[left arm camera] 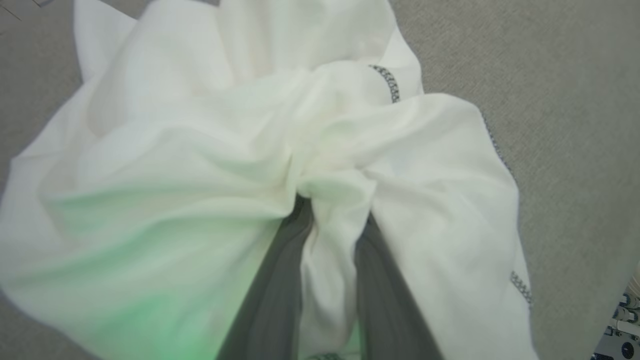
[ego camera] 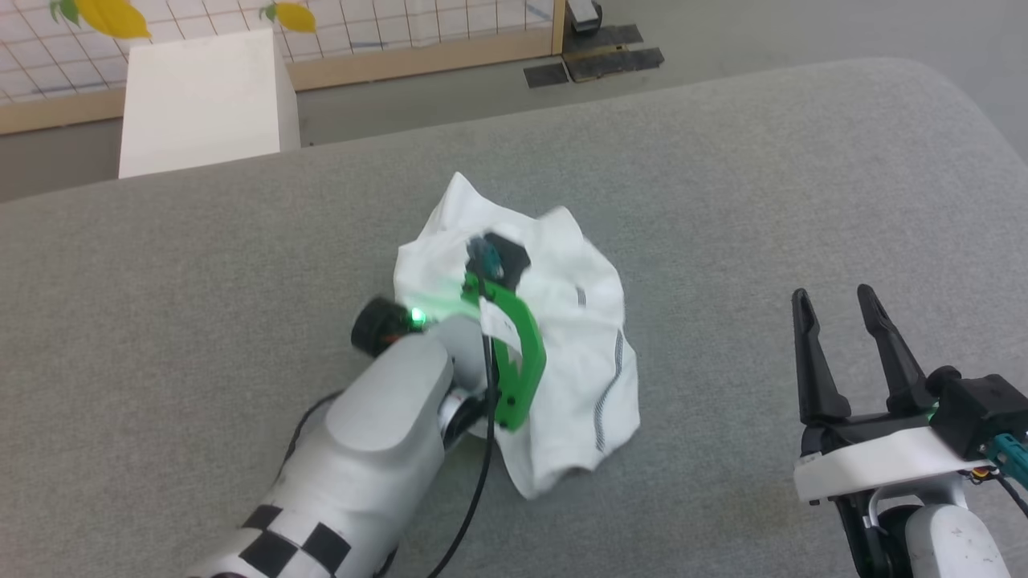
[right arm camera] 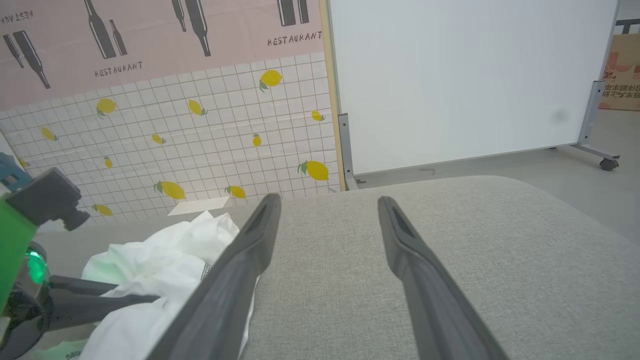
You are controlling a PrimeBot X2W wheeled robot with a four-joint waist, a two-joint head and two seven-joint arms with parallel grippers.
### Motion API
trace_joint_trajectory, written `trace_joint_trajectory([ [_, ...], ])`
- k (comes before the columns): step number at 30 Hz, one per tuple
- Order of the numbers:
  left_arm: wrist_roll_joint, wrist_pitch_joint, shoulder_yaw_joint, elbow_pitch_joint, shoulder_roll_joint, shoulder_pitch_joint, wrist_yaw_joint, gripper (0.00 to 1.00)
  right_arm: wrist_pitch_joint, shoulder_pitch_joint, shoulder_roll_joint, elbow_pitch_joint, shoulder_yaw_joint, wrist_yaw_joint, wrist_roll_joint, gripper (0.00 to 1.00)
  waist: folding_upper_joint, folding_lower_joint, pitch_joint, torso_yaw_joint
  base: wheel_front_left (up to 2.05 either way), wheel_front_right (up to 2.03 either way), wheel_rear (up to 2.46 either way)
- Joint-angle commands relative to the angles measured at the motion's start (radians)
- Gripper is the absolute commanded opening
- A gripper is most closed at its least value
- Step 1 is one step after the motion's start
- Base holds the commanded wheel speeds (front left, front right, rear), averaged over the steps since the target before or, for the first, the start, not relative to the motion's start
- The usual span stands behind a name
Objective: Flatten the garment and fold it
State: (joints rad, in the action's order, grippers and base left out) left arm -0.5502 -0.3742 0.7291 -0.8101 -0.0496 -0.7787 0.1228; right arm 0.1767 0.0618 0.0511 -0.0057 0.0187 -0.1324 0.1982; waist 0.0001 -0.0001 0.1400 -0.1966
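Left jaws pinched the crumpled shirt (ego camera: 578, 345); right jaws stood empty.
The white shirt lay bunched in a heap at the centre of the head frame, on the grey upholstered worktop (ego camera: 803, 177). The left jaws were drawn nearly together on a raised fold of its fabric, with a dark finger (left arm camera: 275, 280) on each side of the pinch. At lower right, the right jaws gaped wide, holding nothing, well apart from the shirt.

Head camera looks steeply down on the grey surface (ego camera: 803, 160); left wrist camera sits very close on the garment (left arm camera: 200, 150) (right wrist camera catches it low, sidelong).
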Motion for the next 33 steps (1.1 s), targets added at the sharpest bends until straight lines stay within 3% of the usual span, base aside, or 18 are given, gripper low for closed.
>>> trace_joint_trajectory([
  [1, -0.021, -0.025, 0.016, -0.015, -0.001, 0.017, 0.005, 0.0, 0.01, 0.016, -0.001, 0.007, -0.005, 0.002, 0.008, 1.0, -0.0001, 0.0001, 0.012, -0.004, 0.0, 0.0, 0.0],
  [4, -0.056, -0.066, 0.035, -0.042, -0.001, 0.03, 0.006, 0.0, 0.018, 0.022, -0.001, 0.016, -0.007, 0.002, 0.01, 1.0, -0.0001, 0.0001, 0.015, -0.001, 0.0, 0.0, 0.0],
  [6, -0.062, -0.049, 0.036, -0.043, -0.001, 0.026, 0.007, 1.0, 0.021, 0.023, -0.001, 0.021, -0.003, 0.002, 0.009, 1.0, -0.0001, 0.0001, 0.013, 0.006, 0.0, 0.0, 0.0],
  [9, -0.072, 0.027, 0.014, -0.02, -0.001, 0.017, 0.005, 1.0, 0.022, 0.02, -0.001, 0.024, 0.004, 0.002, 0.004, 1.0, -0.0001, 0.0001, 0.005, 0.023, 0.0, 0.0, 0.0],
  [14, -0.077, 0.277, -0.063, 0.083, -0.025, 0.013, -0.017, 1.0, 0.014, 0.01, -0.001, 0.017, 0.016, 0.002, -0.008, 1.0, -0.0001, 0.0001, -0.013, 0.066, 0.0, 0.0, 0.0],
  [19, -0.044, 0.543, -0.132, 0.208, -0.093, 0.053, -0.06, 1.0, 0.001, 0.007, -0.001, 0.002, 0.024, 0.002, -0.019, 1.0, -0.0001, 0.0001, -0.034, 0.108, 0.0, 0.0, 0.0],
  [21, -0.042, 0.601, -0.168, 0.257, -0.119, 0.086, -0.082, 1.0, -0.005, 0.003, -0.001, -0.005, 0.028, 0.002, -0.022, 1.0, -0.0001, 0.0001, -0.042, 0.124, 0.0, 0.0, 0.0],
  [29, 0.03, 0.635, -0.377, 0.536, -0.177, 0.309, -0.155, 1.0, -0.028, -0.014, -0.001, -0.029, 0.039, 0.002, -0.035, 1.0, -0.0001, 0.0001, -0.06, 0.179, 0.0, 0.0, 0.0],
  [33, 0.092, 0.636, -0.463, 0.635, -0.167, 0.451, -0.147, 1.0, -0.04, -0.022, -0.001, -0.032, 0.034, 0.002, -0.039, 1.0, -0.0001, 0.0001, -0.07, 0.197, 0.0, 0.0, 0.0],
])
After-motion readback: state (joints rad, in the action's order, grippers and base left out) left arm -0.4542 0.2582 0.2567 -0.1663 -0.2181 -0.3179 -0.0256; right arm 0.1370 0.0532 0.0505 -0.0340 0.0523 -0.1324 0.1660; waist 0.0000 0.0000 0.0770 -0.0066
